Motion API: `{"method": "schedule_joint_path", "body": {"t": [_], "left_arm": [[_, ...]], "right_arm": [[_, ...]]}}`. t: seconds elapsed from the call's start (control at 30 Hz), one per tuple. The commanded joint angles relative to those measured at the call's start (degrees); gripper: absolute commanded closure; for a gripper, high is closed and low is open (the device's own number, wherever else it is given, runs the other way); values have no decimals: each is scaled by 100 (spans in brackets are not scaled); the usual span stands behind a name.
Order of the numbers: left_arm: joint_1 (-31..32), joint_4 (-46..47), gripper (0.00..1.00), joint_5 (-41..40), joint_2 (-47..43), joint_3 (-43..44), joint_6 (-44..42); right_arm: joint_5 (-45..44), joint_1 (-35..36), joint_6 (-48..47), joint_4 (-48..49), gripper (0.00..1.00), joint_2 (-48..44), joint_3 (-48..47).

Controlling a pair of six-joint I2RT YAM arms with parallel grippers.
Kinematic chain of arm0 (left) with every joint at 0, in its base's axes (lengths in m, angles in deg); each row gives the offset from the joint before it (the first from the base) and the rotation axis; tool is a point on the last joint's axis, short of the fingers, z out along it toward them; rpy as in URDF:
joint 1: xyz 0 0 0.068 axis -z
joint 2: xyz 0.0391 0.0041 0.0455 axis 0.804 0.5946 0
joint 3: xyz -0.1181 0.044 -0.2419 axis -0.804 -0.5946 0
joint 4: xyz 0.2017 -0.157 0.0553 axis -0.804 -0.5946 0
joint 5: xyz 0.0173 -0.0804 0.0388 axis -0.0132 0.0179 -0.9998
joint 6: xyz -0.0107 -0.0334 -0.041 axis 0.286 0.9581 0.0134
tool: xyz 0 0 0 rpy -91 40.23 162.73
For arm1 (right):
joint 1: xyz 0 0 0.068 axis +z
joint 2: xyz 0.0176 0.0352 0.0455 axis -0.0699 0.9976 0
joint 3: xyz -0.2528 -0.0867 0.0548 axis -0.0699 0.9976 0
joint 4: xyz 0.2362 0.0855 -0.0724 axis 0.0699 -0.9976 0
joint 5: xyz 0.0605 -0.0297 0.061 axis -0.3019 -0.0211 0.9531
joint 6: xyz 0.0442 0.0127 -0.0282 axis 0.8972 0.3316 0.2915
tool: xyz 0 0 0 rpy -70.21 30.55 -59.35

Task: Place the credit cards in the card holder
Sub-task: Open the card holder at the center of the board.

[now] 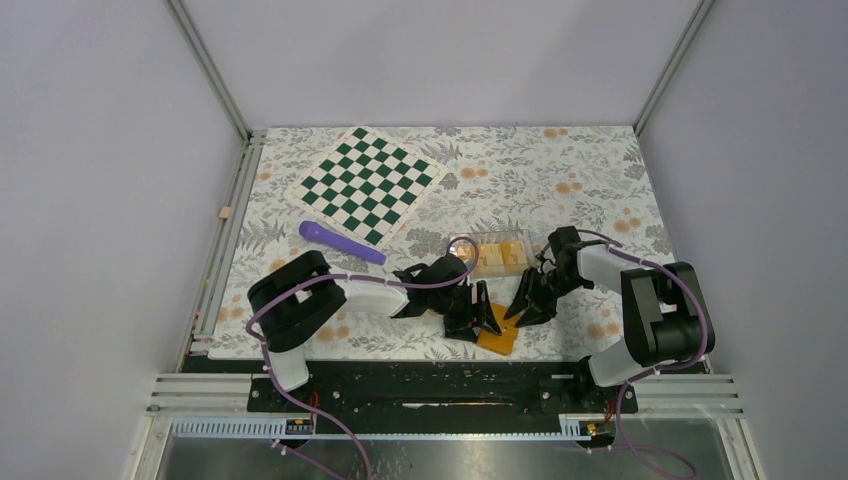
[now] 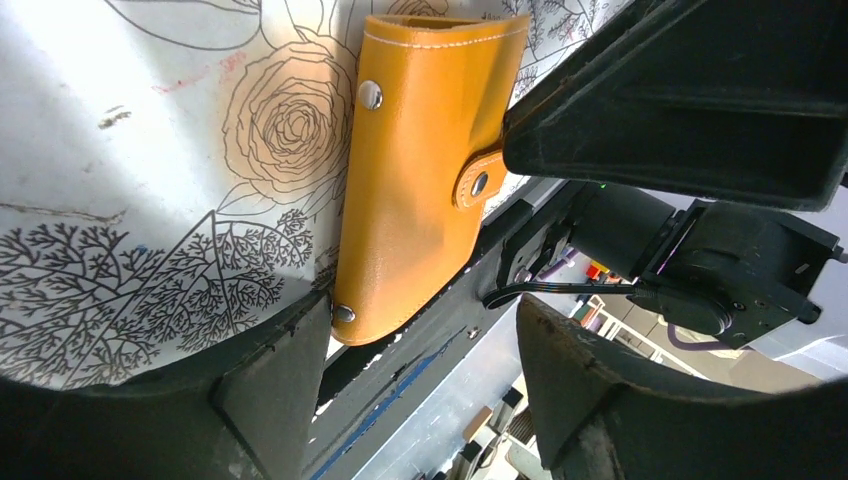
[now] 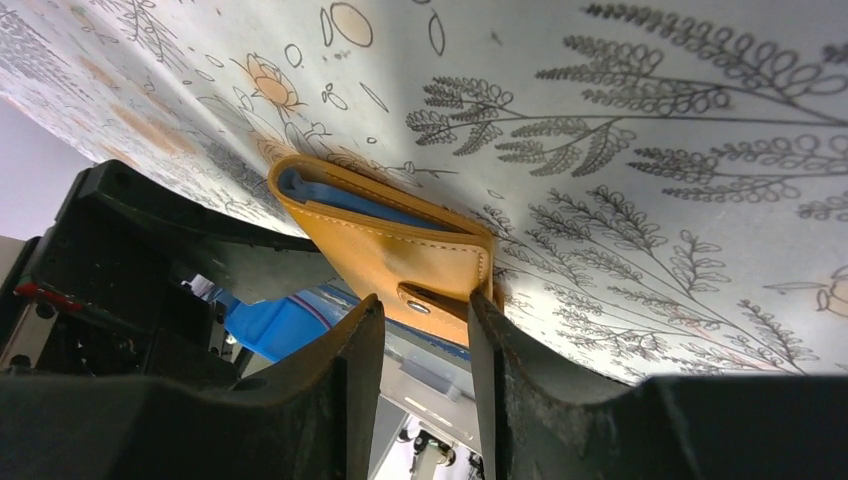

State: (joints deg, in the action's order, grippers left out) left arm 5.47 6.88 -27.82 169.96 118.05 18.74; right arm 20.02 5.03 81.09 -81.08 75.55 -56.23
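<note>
The orange card holder (image 1: 498, 337) lies folded at the table's near edge. In the left wrist view the card holder (image 2: 420, 170) shows its snap tab and rivets. My left gripper (image 1: 478, 318) is open and empty; its jaws (image 2: 420, 320) stand wide apart, one finger (image 2: 285, 360) touching the holder's near corner. My right gripper (image 1: 527, 306) is partly shut at the holder's right side. In the right wrist view the holder (image 3: 385, 250) gapes slightly, light blue inside, and its snap tab sits at the gripper's (image 3: 425, 310) tips. No credit card is clearly visible.
A clear box (image 1: 500, 255) of tan pieces and a small round object (image 1: 462, 243) sit behind the grippers. A purple cylinder (image 1: 342, 242) and a green-white checkerboard (image 1: 368, 183) lie at the back left. The metal rail (image 1: 430, 385) runs along the near edge.
</note>
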Motion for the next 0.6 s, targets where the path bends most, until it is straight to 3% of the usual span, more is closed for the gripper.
{"method": "schedule_joint_path", "body": {"t": [0.0,0.13,0.23,0.57], "left_arm": [[26,141,33,-144,-18,191,163],[25,-389,33,-343,-15,269,53],[20,-616,33,-438,-2,305,-9],[19,-661,38,-390,50,500,-124]], "right_arm": [[-382,107,-269,-521,56,-117,-250],[-1282,101,-153,-832,52,-647,-174],[-1434,98,-66,-852,47,-748,-61],[-320,111,-441,-435,46,133,-218]]}}
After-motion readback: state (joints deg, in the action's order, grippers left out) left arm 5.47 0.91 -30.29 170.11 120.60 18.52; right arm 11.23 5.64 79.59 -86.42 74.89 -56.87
